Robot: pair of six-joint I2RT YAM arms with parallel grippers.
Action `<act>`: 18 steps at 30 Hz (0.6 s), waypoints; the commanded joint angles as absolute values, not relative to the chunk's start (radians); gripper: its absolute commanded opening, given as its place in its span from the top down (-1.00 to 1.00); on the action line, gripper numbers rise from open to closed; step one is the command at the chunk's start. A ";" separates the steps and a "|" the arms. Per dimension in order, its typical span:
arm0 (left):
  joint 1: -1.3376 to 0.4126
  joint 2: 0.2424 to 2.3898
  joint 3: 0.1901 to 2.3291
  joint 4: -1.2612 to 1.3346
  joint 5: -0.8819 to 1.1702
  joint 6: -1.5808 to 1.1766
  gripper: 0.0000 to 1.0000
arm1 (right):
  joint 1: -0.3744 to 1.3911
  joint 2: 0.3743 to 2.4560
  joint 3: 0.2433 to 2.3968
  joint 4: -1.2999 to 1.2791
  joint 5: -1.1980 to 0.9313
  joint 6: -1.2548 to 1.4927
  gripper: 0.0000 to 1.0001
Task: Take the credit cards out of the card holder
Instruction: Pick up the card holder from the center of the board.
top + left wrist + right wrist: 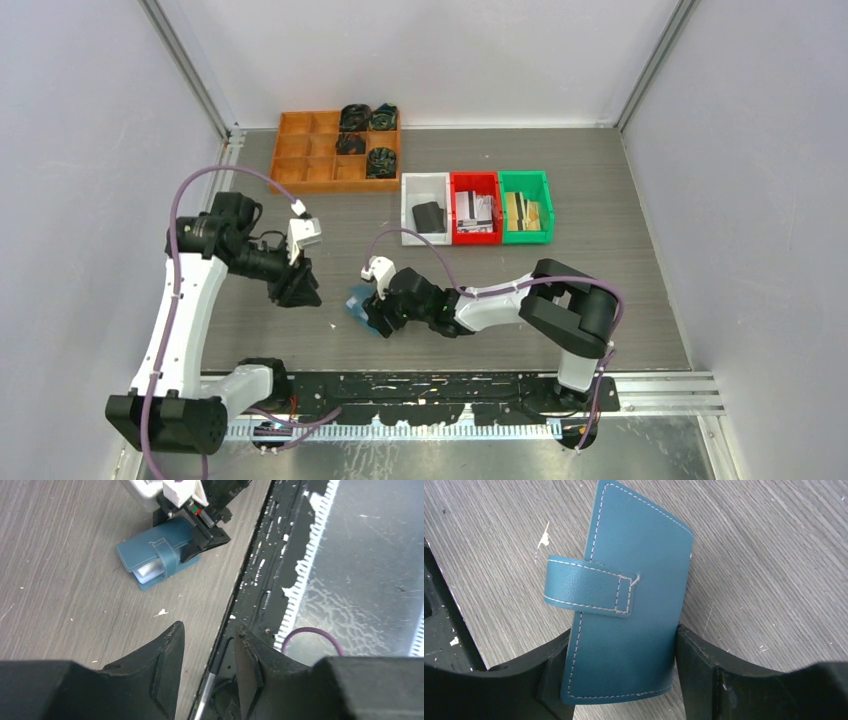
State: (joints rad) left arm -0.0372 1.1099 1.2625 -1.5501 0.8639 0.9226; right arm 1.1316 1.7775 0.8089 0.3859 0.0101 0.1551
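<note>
The light blue card holder (358,302) lies folded on the table, its tab strap (589,587) wrapped across it. My right gripper (374,316) straddles its near end, and in the right wrist view (624,634) the fingers press both long edges. The left wrist view shows the holder (157,547) with a pale card edge (145,571) peeking from its open side; no other card shows. My left gripper (297,289) is open and empty, left of the holder and apart from it, and its wrist view (208,628) shows it over the table's front edge.
An orange compartment tray (300,150) with dark items stands at the back left. White (410,200), red (474,178) and green (525,177) bins sit at the back middle. The black base rail (450,385) runs along the front edge.
</note>
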 commanded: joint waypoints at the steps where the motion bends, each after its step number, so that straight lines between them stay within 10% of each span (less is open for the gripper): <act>1: -0.037 1.022 1.134 -1.318 0.857 0.952 0.16 | 1.110 1.735 0.823 0.424 -0.031 0.187 0.01; 9: -0.121 0.861 0.828 -1.009 0.726 1.087 0.15 | 1.045 1.715 0.813 0.471 -0.168 0.253 0.26; 18: -0.247 0.879 0.665 -0.739 0.670 1.093 0.15 | 1.001 1.708 0.807 0.493 -0.351 0.279 0.09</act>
